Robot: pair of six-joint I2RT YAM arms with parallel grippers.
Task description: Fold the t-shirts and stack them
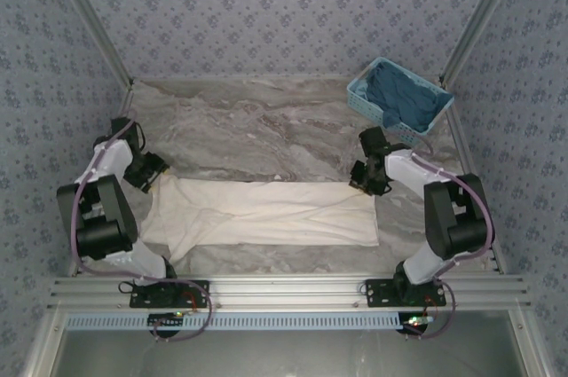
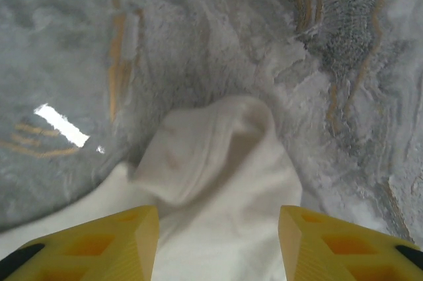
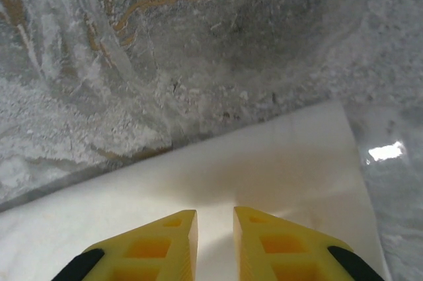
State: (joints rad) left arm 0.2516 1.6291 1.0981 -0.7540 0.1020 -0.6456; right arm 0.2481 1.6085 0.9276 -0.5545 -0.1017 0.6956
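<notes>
**Silver aluminium rail (image 1: 293, 293) at the near edge, one cream-white cotton t-shirt (image 1: 275, 213) just beyond it**

Bolted to that rail, the two black arm bases stand side by side, and the grey marble-patterned worktop (image 1: 266, 129) begins behind them. The t-shirt lies flat on the near half of the worktop, folded lengthwise into a long, wrinkled strip that runs from near the left edge to well short of the right edge.

At the strip's left end, where the cloth flares wider, the left gripper (image 1: 146, 171) sits low over the far corner of the fabric. In the left wrist view, the left gripper (image 2: 218, 218) has its yellow fingers (image 2: 119, 241) spread well apart. They clamp nothing, and a rounded, rumpled hump of the t-shirt (image 2: 218, 162) lies on the worktop ahead of them.

At the strip's right end, the right gripper (image 1: 366, 180) hangs over the far corner of the cloth. In the right wrist view, the right gripper (image 3: 215, 218) shows its yellow fingers (image 3: 165, 241) with only a narrow slit between them and no fabric pinched. The smooth straight edge and corner of the t-shirt (image 3: 264, 162) lie flat beneath.

In the far right corner of the worktop stands a light-blue plastic lattice basket (image 1: 355, 93), tilted askew to the edges, with a dark blue cloth (image 1: 404, 98) bundled inside it.
</notes>
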